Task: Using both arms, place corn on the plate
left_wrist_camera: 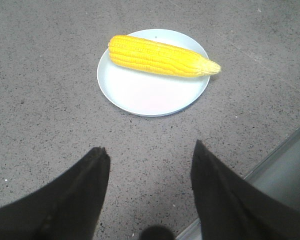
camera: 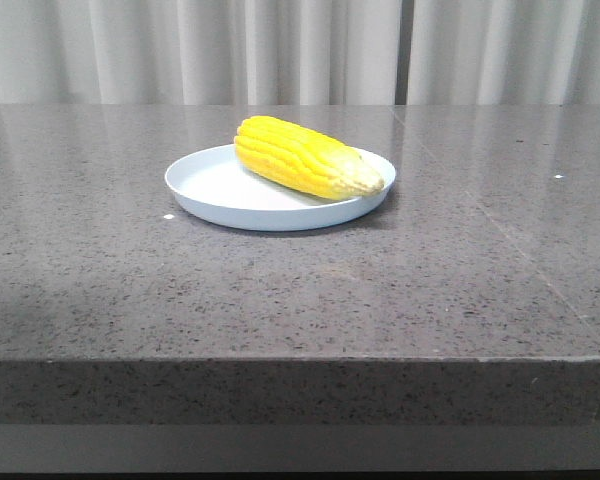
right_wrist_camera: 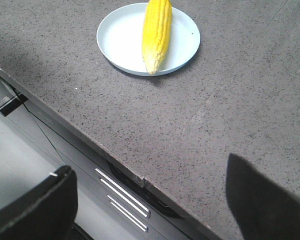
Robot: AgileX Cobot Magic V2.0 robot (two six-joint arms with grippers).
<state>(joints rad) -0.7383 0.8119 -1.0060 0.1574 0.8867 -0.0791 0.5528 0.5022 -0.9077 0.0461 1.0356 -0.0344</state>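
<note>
Left gripper [left_wrist_camera: 147, 165] spread, empty; right gripper [right_wrist_camera: 150, 195] likewise. Corn [left_wrist_camera: 160, 56] ahead on plate [left_wrist_camera: 140, 97], tip overhanging rim. Likely stiff, bumpy, rolls; grip mid-cob.

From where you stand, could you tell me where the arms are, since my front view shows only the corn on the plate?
Observer: The left gripper hangs open over bare countertop, short of the plate.
Operator: Thank you; and the right one?
Observer: The right gripper is open too, above the table's front edge.
Operator: Does the corn sit fully inside the rim?
Observer: No, the pale tip of the corn overhangs the rim.
</note>
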